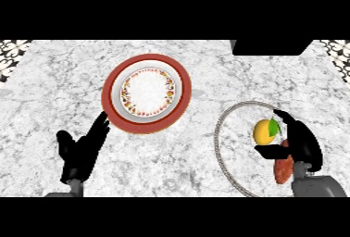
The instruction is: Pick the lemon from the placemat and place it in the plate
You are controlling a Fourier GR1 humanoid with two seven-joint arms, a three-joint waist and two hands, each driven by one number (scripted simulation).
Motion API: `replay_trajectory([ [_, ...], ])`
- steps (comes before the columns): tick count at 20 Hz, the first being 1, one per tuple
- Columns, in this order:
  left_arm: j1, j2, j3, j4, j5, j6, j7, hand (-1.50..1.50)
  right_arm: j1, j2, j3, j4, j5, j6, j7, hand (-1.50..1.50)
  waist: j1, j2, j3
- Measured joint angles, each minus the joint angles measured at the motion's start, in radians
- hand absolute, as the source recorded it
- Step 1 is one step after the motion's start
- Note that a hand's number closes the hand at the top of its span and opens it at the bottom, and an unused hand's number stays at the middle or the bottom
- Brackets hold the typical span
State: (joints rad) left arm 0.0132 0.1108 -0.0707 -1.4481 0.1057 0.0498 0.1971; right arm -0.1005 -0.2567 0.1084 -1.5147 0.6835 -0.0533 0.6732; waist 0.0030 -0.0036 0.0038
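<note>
right hand (pixel 301 141) curls round lemon (pixel 264 131) on placemat (pixel 229 152); left hand (pixel 82 150) open beside plate (pixel 146 92).

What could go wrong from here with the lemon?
The right hand only partly curls around the lemon, so it might slip out when lifted. The plate lies well to the left, so the carry is long. The left hand rests open beside the plate and might get in the way.
</note>
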Motion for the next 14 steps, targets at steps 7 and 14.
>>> replay_trajectory([
  [7,-0.007,-0.005,0.015,0.003,-0.004,-0.013,0.012,0.0,-0.017,-0.015,-0.006,0.043,0.065,0.012,-0.069,1.5,-0.002,-0.002,-0.003],
  [14,0.001,-0.01,0.023,-0.015,-0.004,-0.022,0.03,0.0,-0.011,0.042,0.042,-0.02,0.202,-0.072,-0.045,1.5,-0.001,-0.002,-0.003],
])
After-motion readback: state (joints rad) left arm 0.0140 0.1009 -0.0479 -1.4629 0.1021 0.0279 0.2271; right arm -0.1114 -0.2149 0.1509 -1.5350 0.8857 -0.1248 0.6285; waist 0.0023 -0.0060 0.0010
